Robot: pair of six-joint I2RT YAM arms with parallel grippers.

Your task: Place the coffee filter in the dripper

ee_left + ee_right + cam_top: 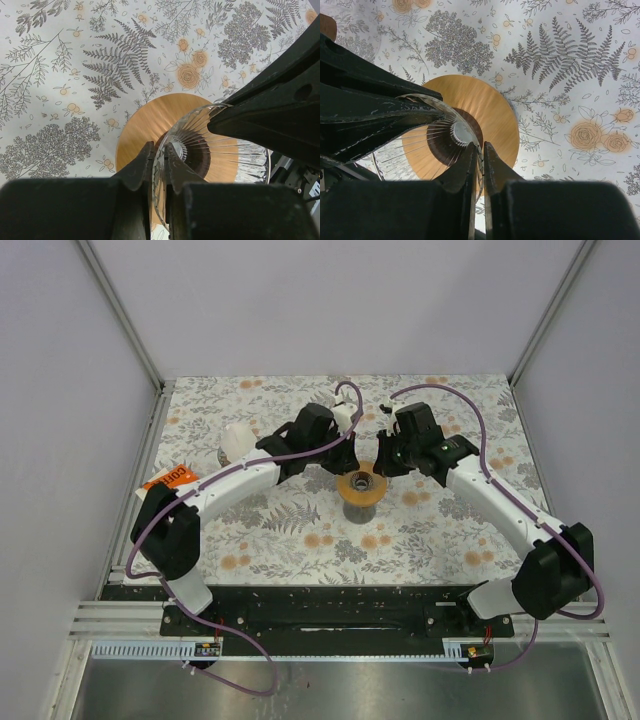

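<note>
We see the floral worktop [300, 540] closed in by white walls [60, 390] on the left, back and right, with metal posts [120, 310] at the far corners and a black rail [320, 615] carrying both arm bases along the near edge. The dripper [362, 487] stands about mid-worktop, well apart from every wall. Open patterned surface lies between it and the rail, and more behind it toward the back wall. The left arm [240, 478] and the right arm [500, 500] reach in from either side and meet over the dripper, so its left and right flanks are taken up, and purple cables [470, 405] loop above both wrists. A white rounded thing [237, 440] stands just beside the left arm on its outer side. We cannot tell whether it is the coffee filter. An orange tag [170, 478] lies near the left edge. The dripper is upright on a round wooden base [145, 125] that rests on top of a vessel on the worktop. Its long axis is vertical, with the wide mouth up and the ribbed glass narrowing to a hole at the bottom. The left jaws are narrow, pinching the glass rim of the dripper on one side. The right jaws are narrow too, pinching the rim on the opposite side, one finger [465, 165] inside the glass and the other outside.
</note>
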